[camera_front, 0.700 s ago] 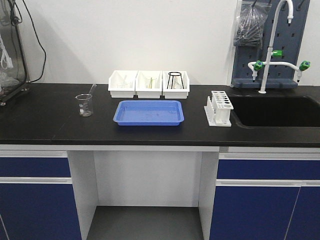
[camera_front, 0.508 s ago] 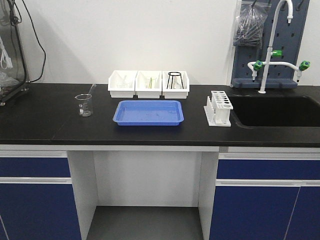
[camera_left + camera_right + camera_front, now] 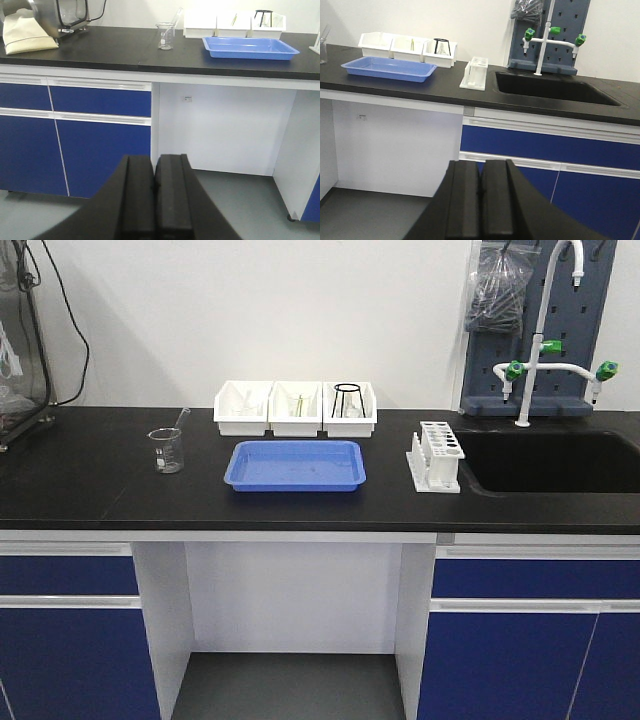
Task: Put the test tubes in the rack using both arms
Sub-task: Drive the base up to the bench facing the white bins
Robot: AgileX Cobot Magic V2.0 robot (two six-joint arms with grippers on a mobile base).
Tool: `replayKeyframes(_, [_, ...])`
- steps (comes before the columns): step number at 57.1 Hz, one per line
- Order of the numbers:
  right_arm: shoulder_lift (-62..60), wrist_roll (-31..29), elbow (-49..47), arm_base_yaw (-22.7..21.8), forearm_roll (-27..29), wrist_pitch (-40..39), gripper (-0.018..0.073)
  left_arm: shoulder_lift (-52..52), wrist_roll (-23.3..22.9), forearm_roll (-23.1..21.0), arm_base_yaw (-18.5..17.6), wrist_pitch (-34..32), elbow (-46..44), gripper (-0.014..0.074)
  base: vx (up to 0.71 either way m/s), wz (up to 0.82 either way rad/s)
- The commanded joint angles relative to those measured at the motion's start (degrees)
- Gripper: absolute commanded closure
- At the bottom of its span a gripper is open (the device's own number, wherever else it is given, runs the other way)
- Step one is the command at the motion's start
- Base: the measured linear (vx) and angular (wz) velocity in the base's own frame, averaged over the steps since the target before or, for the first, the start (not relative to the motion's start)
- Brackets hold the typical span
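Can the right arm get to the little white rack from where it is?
Probably not yet. The right tool is shut and held back from the counter; the rack stands on top beside the sink. Nothing blocks the rack's front, so moving closer should do.

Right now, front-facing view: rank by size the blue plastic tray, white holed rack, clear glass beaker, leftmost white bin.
1. Blue plastic tray
2. White holed rack and leftmost white bin: alike, bin farther back, unranked
3. Clear glass beaker
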Motion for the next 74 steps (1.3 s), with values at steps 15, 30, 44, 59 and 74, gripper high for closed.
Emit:
replayKeyframes(15, [-0.55, -0.15, 0.83, 0.05, -0.06, -4.81, 0.0568, -0.64, 0.0, -0.5, -0.11, -4.75, -1.44, 0.0601, 0.05, -0.03])
replayKeyframes(30, [-0.55, -0.15, 0.83, 0.05, -0.06, -4.81, 0.0568, -0.64, 0.0, -0.5, -0.11, -4.75, -1.44, 0.0601, 0.12, 0.0])
replayKeyframes(44, [-0.55, -0.15, 0.83, 0.05, -0.06, -4.81, 0.0568, -0.64, 0.0, -0.5, -0.11, -4.75, -1.44, 0.0601, 0.16, 0.06])
replayKeyframes(59, [-0.55, -0.15, 0.83, 0.05, -0.06, -4.81, 0.0568, -0.64, 0.0, -0.5, -0.11, -4.75, -1.44, 0.0601, 0.2, -0.06])
replayKeyframes(74, [-0.55, -0.15, 0.83, 0.05, -0.06, -4.81, 0.0568, -0.64, 0.0, -0.5, -0.11, -4.75, -1.44, 0.0601, 0.28, -0.01])
